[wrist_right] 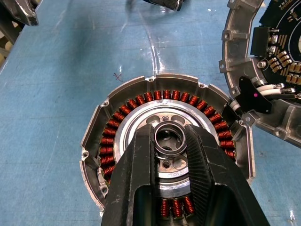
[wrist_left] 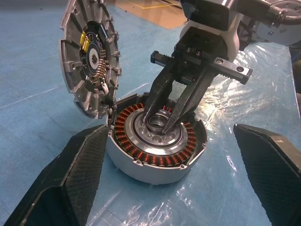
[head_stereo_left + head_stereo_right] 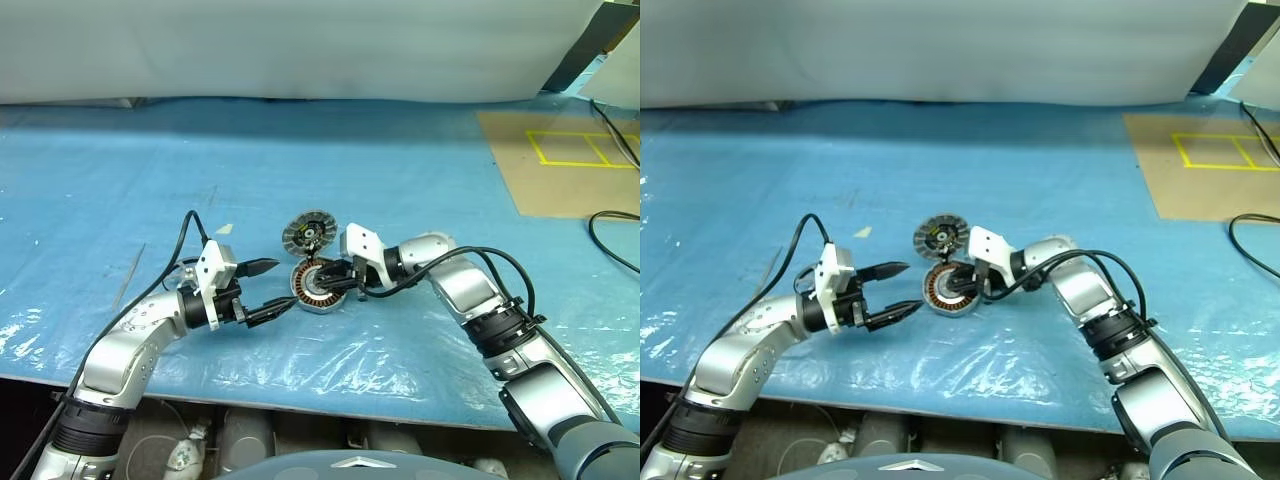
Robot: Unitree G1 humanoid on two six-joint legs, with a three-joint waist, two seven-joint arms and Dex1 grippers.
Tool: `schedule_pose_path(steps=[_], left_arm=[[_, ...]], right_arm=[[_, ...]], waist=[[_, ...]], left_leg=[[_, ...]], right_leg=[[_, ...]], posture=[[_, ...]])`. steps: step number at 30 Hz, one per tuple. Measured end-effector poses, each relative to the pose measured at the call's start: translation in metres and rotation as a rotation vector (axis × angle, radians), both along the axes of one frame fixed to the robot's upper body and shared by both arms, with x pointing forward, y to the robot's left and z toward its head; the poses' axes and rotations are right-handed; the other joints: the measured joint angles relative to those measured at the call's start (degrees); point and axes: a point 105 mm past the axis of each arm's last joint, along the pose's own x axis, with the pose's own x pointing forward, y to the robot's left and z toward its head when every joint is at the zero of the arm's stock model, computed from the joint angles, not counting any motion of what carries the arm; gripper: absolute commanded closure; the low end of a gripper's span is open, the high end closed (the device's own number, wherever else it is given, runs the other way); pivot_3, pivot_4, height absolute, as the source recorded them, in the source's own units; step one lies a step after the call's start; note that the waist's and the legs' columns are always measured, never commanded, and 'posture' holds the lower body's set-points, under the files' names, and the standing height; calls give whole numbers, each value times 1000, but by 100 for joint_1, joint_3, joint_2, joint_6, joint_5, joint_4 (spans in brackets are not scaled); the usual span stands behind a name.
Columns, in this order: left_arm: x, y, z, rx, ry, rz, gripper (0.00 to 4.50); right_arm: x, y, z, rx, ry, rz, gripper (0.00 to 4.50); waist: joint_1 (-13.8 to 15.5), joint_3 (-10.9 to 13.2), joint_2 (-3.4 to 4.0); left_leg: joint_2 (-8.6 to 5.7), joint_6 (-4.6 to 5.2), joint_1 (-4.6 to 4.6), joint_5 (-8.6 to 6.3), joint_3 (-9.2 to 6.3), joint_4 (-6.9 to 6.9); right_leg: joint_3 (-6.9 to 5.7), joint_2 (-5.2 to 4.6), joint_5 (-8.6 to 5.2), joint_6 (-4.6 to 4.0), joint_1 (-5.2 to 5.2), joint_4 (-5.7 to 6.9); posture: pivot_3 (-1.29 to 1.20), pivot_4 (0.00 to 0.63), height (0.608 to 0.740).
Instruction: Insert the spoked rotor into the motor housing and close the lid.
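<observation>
Your right hand [image 1: 171, 141] pinches the spoked silver rotor's hub [image 1: 170, 137], seated centrally in the round silver motor housing [image 2: 155, 162]. Left hand [image 3: 268, 288] spread, just left. Finned silver lid [image 2: 91, 59] stands hinged at the far-left rim.

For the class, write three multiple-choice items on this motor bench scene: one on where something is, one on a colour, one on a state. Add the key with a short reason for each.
1. Where is the lid?
A. closed on the motor housing
B. propped open beside the motor housing
C. in the left claw

2. What colour are the windings?
A. copper-red
B. green
C. white

3. How does the left claw stand?
A. shut on the lid
B. shut on the sheet
C. open, holding nothing

Key: 1 B, it stands tilted at the rim of the motor housing. 2 A, the coil ring shows copper-red. 3 C, its fingers are spread beside the housing, while the right claw grips the centre ring.
</observation>
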Motion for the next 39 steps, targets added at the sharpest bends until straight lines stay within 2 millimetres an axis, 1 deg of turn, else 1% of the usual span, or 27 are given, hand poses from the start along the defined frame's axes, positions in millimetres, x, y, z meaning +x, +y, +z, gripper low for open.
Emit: schedule_pose_path(steps=[16,18,20,25,30,36,39], left_arm=[[1,1,0,-1,-4,3,0],[1,1,0,-1,-4,4,0],[1,0,0,-3,-5,4,0],[1,0,0,-5,-4,4,0],[1,0,0,-5,-3,5,0],[2,0,1,-7,-7,4,0],[2,0,1,-7,-8,3,0]], right_arm=[[3,1,0,-19,-12,15,3931],[4,1,0,-24,-20,17,3180],[3,1,-1,-24,-23,24,2601],[3,1,0,-23,-7,22,2601],[2,-1,3,15,74,-8,2601],[3,3,22,96,83,-19,2601],[3,5,23,107,84,-24,3165]], waist=[[0,0,0],[0,0,0],[0,0,0],[0,0,0],[2,0,0],[1,0,0],[2,0,0]], left_leg=[[0,1,2,0,0,4],[1,1,2,0,0,6],[1,1,3,-1,0,8],[2,3,8,-2,0,23],[3,5,7,-4,-1,32],[2,4,7,-2,-1,32],[2,3,4,-2,0,32]], right_leg=[[0,0,0,0,1,4],[0,0,0,-1,1,6],[0,0,0,-1,2,9],[2,-1,-1,-2,4,29],[6,-1,-2,-4,-3,46],[8,-1,-4,-7,-8,54],[8,-1,-4,-7,-11,54]], posture=[[0,150,740],[0,150,740],[0,150,740],[0,150,740],[0,150,740],[0,150,740],[0,150,740]])
